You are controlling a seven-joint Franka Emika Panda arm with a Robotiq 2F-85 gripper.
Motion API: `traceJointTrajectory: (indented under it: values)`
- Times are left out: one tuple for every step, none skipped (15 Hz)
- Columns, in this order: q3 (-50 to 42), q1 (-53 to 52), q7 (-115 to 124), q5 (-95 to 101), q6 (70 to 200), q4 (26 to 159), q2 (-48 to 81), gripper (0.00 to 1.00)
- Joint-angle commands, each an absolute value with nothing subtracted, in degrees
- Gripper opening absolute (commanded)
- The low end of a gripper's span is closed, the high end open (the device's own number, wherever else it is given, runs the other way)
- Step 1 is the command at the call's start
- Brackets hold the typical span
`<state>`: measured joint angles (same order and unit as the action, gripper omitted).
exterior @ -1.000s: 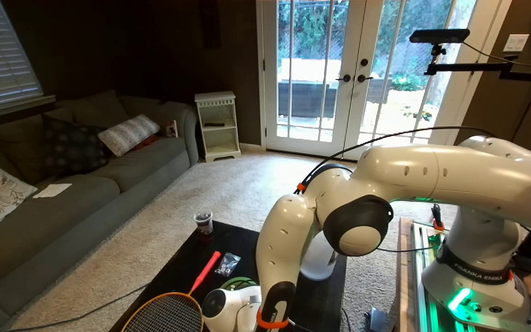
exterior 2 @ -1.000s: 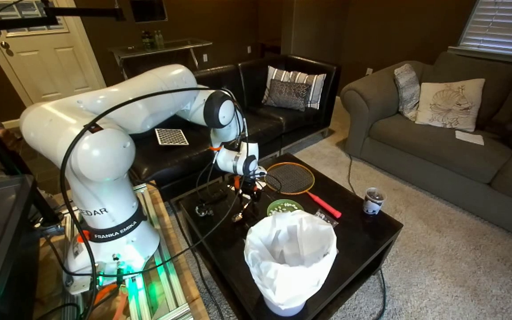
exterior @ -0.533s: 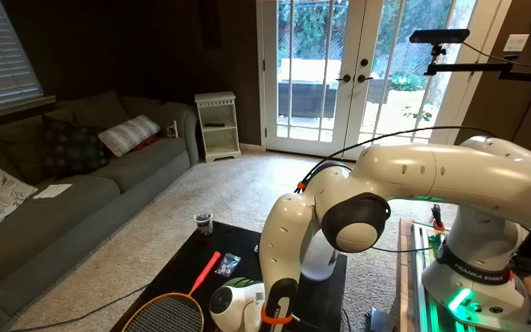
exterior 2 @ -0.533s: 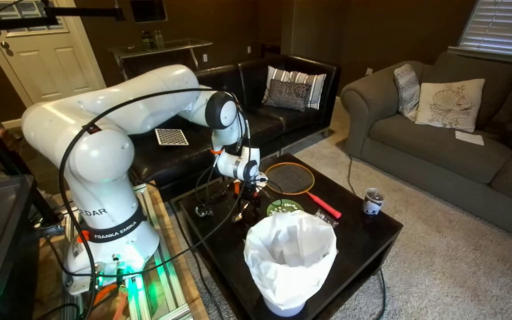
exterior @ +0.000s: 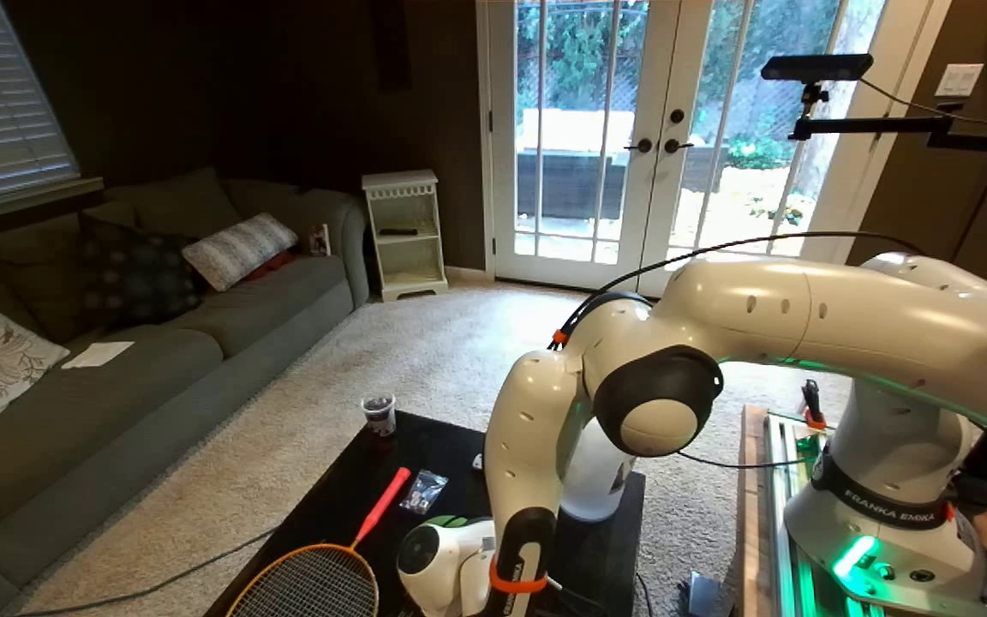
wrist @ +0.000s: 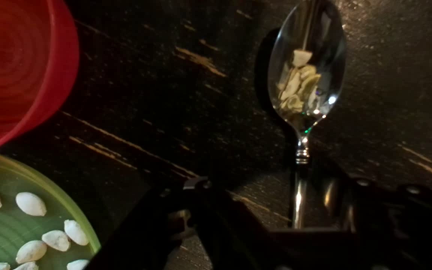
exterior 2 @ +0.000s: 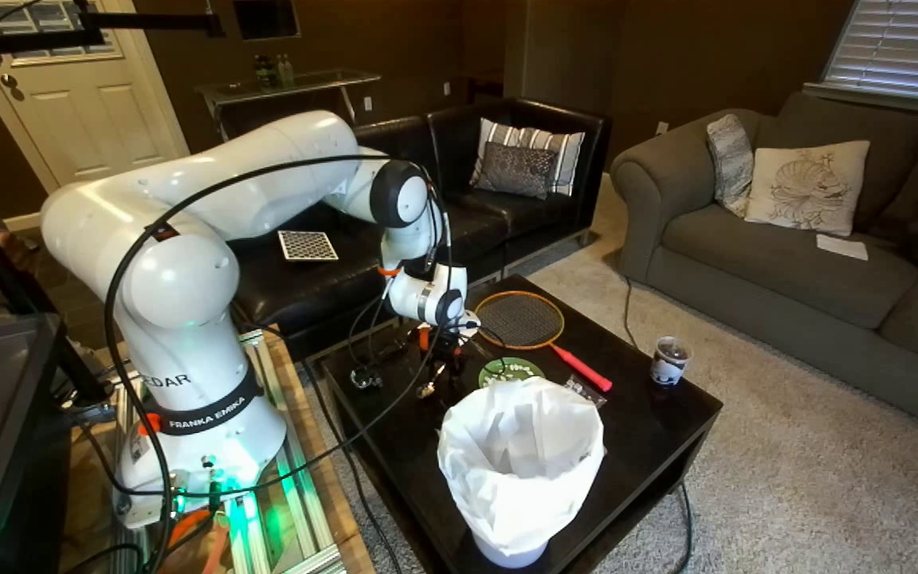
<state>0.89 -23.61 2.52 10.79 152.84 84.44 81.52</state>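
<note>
Indoors, a scuffed dark table [exterior 2: 638,430] stands on carpet [exterior 2: 810,478].

The wrist view looks down, close over the spoon [wrist: 302,120]. Farther back and raised, both exterior views share the arm [exterior 2: 268,199], table [exterior 2: 650,430] and sofa [exterior 2: 786,267]; in an exterior view the aim is toward the doors [exterior: 658,201], in an exterior view toward the couch [exterior 2: 475,225].
</note>
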Motion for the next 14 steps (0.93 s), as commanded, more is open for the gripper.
traceJointTrajectory:
  values:
    - [1.49,-23.13,3.04,10.68,153.51,87.09,79.93,0.32]
    - [1.51,-23.15,3.11,10.67,153.45,87.26,79.76,0.25]
    - [1.53,-23.14,3.14,10.66,153.37,87.49,79.61,0.18]
    - [1.48,-23.16,3.27,10.62,153.27,87.62,79.51,0.1]
    - [1.43,-23.17,3.36,10.6,153.2,87.68,79.47,0.04]
    - [1.4,-23.17,3.48,10.58,153.19,87.8,79.39,0.01]
    - [1.3,-23.19,3.66,10.55,153.18,87.85,79.35,0.0]
    - [1.23,-23.17,3.8,10.54,153.16,87.87,79.3,0.0]
    - [1.21,-23.19,3.9,10.54,153.15,87.91,79.26,0.02]
    - [1.16,-23.25,4.04,10.53,153.11,87.93,79.23,0.02]
    - [1.11,-23.31,4.17,10.53,153.06,87.96,79.19,0.02]
    - [1.0,-23.49,4.32,10.61,152.98,88.19,78.85,0.02]
    - [0.87,-23.7,4.42,10.74,153.06,88.62,78.26,0.02]
    - [0.42,-24.26,4.72,11.03,152.74,89.3,77.19,0.02]
